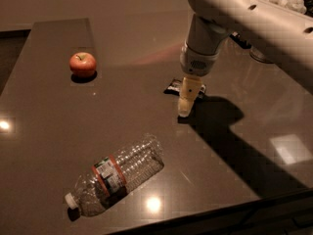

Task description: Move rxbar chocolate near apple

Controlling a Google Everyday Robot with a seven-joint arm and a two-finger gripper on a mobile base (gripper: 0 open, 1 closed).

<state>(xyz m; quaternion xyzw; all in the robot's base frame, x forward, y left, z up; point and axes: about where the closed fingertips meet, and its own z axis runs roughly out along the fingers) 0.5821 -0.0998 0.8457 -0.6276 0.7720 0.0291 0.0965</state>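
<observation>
The rxbar chocolate (172, 87) lies flat, well to the right of the apple (82, 64). The gripper (185, 109) hangs just in front of the bar; wide or narrow, I cannot tell. The bar is probably light, thin and slick-wrapped, so pinch it across its narrow width.

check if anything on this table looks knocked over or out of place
The plastic bottle lies on its side near the front edge of the table rather than standing. The apple sits upright at far left, and the snack bar lies flat just behind the gripper, which hangs low mid-table.
</observation>
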